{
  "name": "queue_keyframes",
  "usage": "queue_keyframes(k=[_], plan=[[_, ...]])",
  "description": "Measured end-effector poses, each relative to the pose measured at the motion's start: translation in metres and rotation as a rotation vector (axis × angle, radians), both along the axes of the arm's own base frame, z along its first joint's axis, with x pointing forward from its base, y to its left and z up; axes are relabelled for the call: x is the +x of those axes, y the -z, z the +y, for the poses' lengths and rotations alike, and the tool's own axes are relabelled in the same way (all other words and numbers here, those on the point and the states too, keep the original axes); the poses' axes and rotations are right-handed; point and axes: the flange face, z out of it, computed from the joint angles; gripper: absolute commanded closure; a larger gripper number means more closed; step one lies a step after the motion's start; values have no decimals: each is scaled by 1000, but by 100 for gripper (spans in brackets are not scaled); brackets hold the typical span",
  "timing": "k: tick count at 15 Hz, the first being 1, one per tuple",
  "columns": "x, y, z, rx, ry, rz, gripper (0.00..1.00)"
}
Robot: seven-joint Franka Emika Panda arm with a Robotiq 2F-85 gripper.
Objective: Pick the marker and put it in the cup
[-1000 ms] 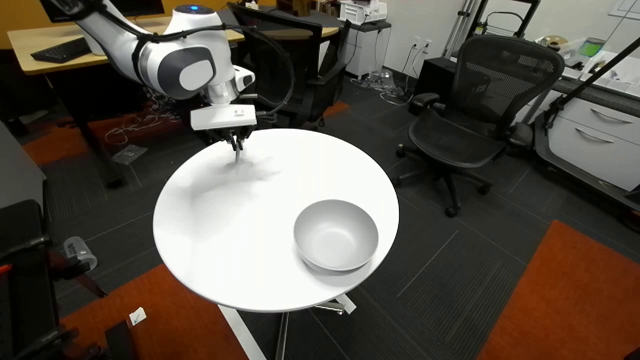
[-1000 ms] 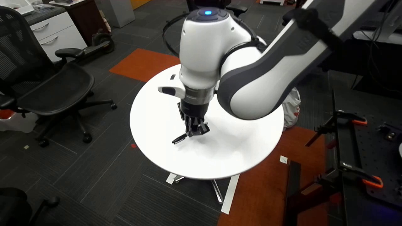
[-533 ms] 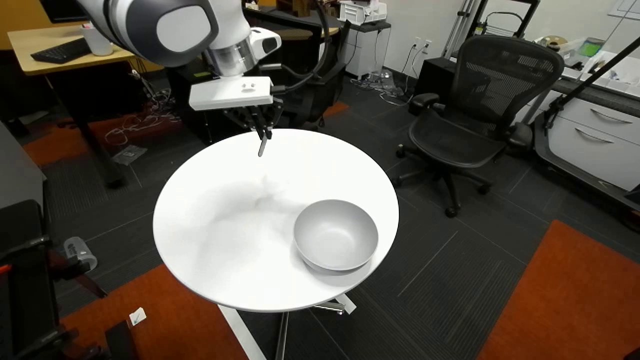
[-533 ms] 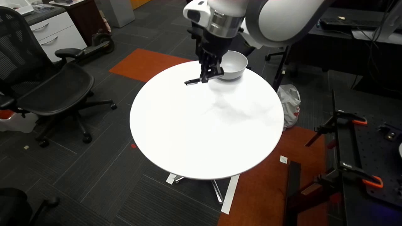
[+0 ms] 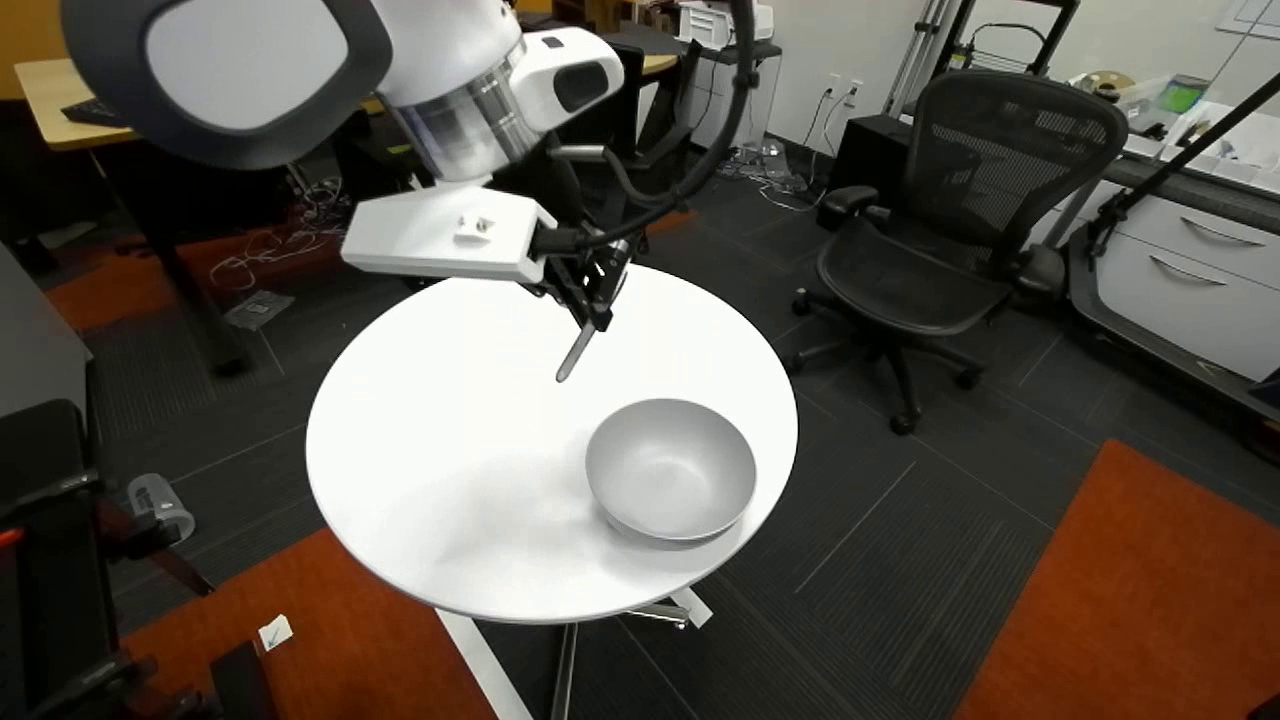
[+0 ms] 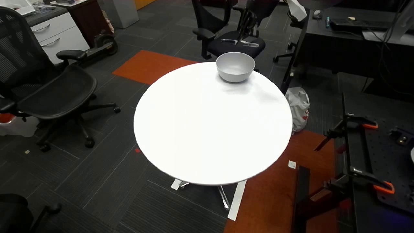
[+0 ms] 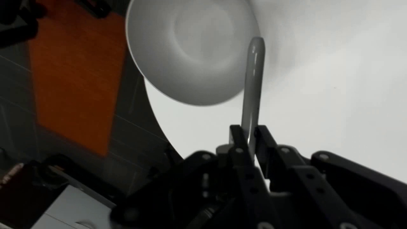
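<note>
Above the round white table (image 5: 440, 430), near the grey bowl (image 5: 670, 490), the marker (image 7: 252, 92) hangs tilted in the gripper (image 7: 249, 135), whose fingers (image 7: 267, 140) stand narrow, pinching it near its middle. The slim barrel (image 5: 576, 353) looks light, stiff and smooth, hard to break but apt to swivel; a firm mid-length hold like this should serve best.

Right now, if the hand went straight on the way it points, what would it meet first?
Probably the grey bowl, near its rim: in the wrist view it lies ahead of the hand and marker. Depth is unclear, so the white tabletop beside it could come first.
</note>
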Motion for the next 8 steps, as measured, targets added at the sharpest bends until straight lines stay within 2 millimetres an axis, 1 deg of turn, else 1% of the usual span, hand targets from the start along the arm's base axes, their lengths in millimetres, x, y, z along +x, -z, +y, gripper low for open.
queue_keyframes(k=[2, 4, 6, 8], plan=[[-7, -1, -27, -4, 70, -13, 96], [-13, 2, -46, -3, 119, -18, 96], [-15, 9, -57, -1, 143, -15, 96], [-14, 18, -61, 3, 153, -7, 96]])
